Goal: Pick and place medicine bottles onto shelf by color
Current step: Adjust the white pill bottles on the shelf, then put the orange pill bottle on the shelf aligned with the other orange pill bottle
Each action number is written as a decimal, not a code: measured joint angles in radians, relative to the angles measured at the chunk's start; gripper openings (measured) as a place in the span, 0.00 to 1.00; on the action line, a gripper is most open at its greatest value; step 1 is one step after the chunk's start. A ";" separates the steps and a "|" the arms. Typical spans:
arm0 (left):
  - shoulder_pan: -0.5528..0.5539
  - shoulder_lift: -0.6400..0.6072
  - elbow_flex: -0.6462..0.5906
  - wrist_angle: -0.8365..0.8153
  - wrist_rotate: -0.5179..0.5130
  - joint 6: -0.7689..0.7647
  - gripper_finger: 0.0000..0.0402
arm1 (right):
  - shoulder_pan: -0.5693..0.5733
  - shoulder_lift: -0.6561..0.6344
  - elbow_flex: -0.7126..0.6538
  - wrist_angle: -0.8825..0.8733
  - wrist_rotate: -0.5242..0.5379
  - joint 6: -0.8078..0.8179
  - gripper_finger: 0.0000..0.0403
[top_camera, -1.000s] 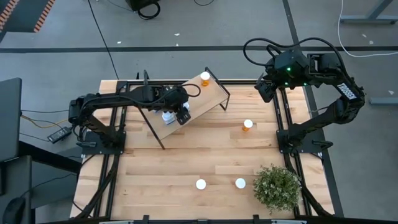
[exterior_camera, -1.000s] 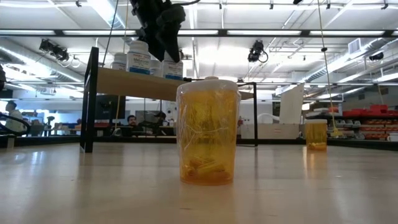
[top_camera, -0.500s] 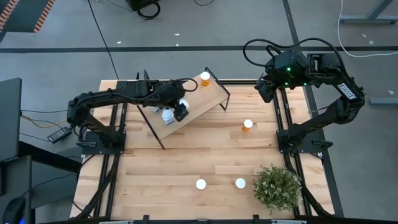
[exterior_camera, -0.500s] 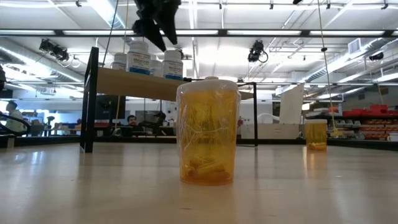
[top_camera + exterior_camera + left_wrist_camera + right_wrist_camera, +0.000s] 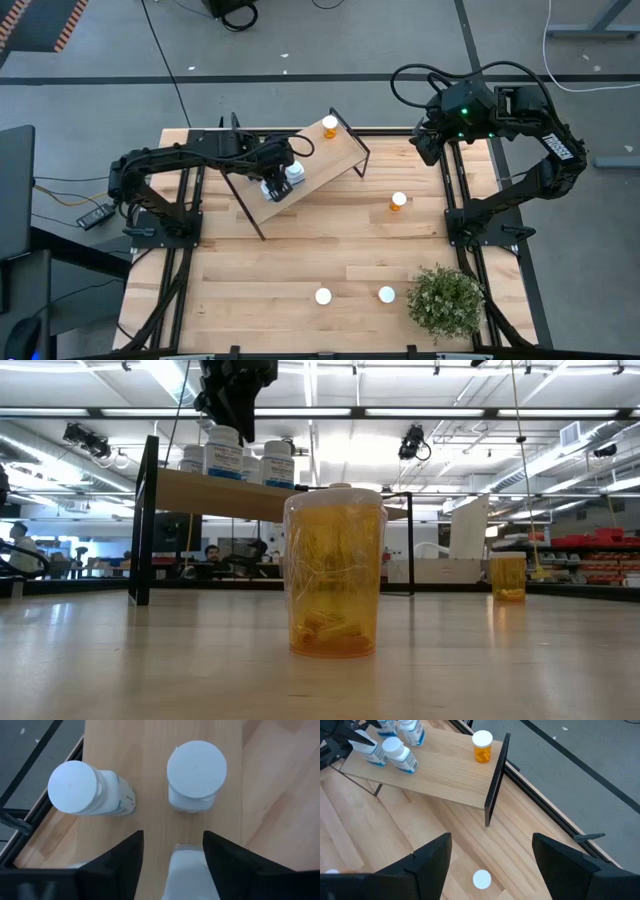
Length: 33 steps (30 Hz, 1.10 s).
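The left gripper (image 5: pixel 272 180) is positioned over the low end of the shelf (image 5: pixel 340 158), directly above a cluster of white bottles (image 5: pixel 293 173). One orange bottle (image 5: pixel 329 127) stands at the shelf's far end. On the tabletop (image 5: pixel 250 270), a second orange bottle (image 5: pixel 398 202) stands just beyond the shelf, toward the right arm. Two white-capped bottles (image 5: pixel 323 296) sit near the front edge, beside the potted plant (image 5: pixel 445 303). The right gripper (image 5: pixel 425 147) is stationed above the table's far right corner.

Shelf (image 5: pixel 335 155) with bottles (image 5: pixel 400 754)
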 joint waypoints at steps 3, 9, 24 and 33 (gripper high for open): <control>-0.001 0.001 0.000 -0.013 0.000 -0.001 0.48 | 0.000 0.000 0.000 0.000 -0.001 0.000 0.70; -0.015 0.001 0.000 -0.097 0.014 -0.026 0.45 | 0.000 0.000 0.000 0.000 -0.009 0.000 0.70; -0.032 -0.002 0.048 0.069 -0.018 -0.041 0.48 | 0.000 0.000 0.000 0.000 -0.009 -0.006 0.70; -0.017 0.011 0.073 0.260 -0.077 0.060 0.46 | 0.000 0.000 0.000 0.000 -0.009 0.004 0.70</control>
